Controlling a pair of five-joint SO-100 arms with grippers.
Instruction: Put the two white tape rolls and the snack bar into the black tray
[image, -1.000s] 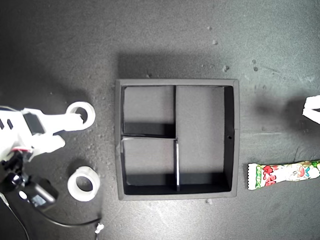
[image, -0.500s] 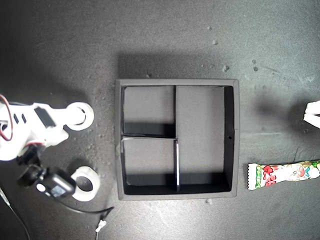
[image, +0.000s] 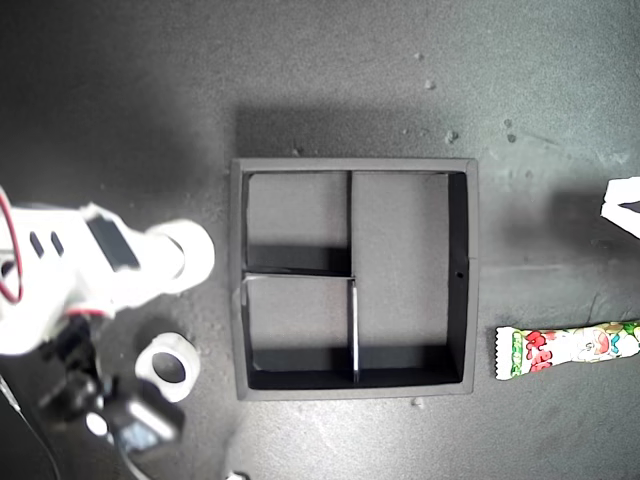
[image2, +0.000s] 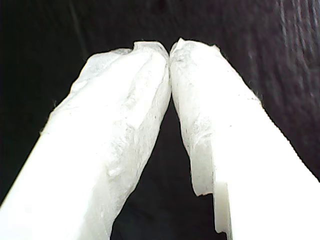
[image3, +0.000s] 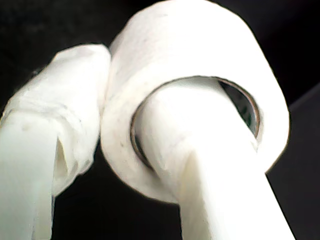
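Exterior view: my second gripper (image: 185, 255) carries one tape roll (image: 192, 253) just beside the empty black tray (image: 470, 270), at the view's left. The other tape roll (image: 168, 367) lies on the surface (image: 330, 80) below it; the snack bar (image: 566, 349) lies at the view's right.

First wrist view: my first gripper (image2: 170, 52) is closed, holding nothing.

Second wrist view: one finger (image3: 210, 170) passes through the roll's hole, pinching its wall. A thin pinch may let the roll swivel or slip over the tray wall.

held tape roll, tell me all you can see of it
A small white ring of tape with a wide round hole and a darker inner lining. My second hand is shut on its wall, one finger through the hole, the other outside. In the exterior view it sits blurred just left of the tray, above the other roll.
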